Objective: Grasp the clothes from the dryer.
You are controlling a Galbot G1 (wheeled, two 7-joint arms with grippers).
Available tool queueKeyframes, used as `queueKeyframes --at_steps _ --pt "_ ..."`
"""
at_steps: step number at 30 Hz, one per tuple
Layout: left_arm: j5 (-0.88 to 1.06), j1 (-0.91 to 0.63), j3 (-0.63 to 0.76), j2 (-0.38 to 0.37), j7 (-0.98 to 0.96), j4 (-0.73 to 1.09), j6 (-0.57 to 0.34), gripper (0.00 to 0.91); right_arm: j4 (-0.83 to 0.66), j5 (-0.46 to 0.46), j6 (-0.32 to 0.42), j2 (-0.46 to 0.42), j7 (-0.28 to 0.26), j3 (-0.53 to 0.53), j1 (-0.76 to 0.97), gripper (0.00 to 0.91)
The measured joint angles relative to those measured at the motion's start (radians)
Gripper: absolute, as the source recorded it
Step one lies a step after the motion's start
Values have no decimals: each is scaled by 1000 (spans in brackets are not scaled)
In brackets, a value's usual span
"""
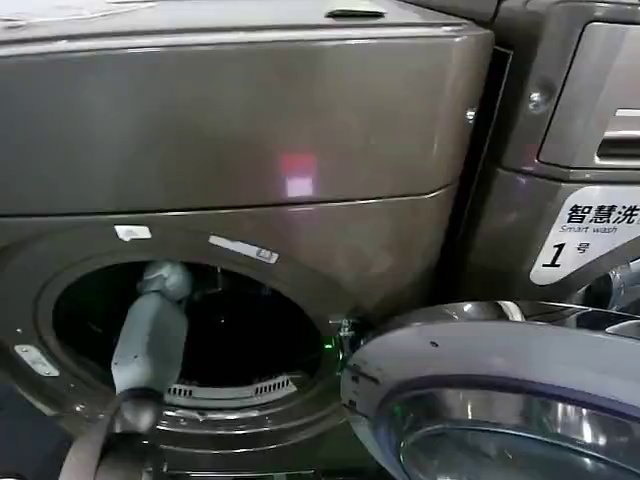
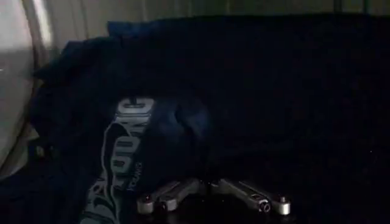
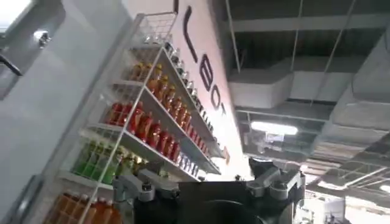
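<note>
- Clothes (image 2: pixel 122 140): navy heap with pale lettering, left half of my left wrist frame, inside the drum.
- Dryer (image 1: pixel 240 130): fills the head frame's left; porthole lower left.
- Left gripper (image 2: pixel 213 198): fingers closed, just short of the clothes.
- Right gripper (image 3: pixel 210 185): spread, aimed at a bottle shelf (image 3: pixel 146 128).

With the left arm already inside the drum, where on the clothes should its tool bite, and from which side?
Likely the raised fold of the clothes beside the pale lettering, straight ahead of the closed left tool. It bunches up above the flatter fabric around it, so the fingers can close across it. Come straight in through the dryer opening, as the arm already points.
</note>
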Motion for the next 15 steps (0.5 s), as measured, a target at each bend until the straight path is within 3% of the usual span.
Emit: queueKeyframes --at_steps 15 --pt "-382 56 4 -61 -509 -155 134 0 35 32 9 26 3 -20 14 907"
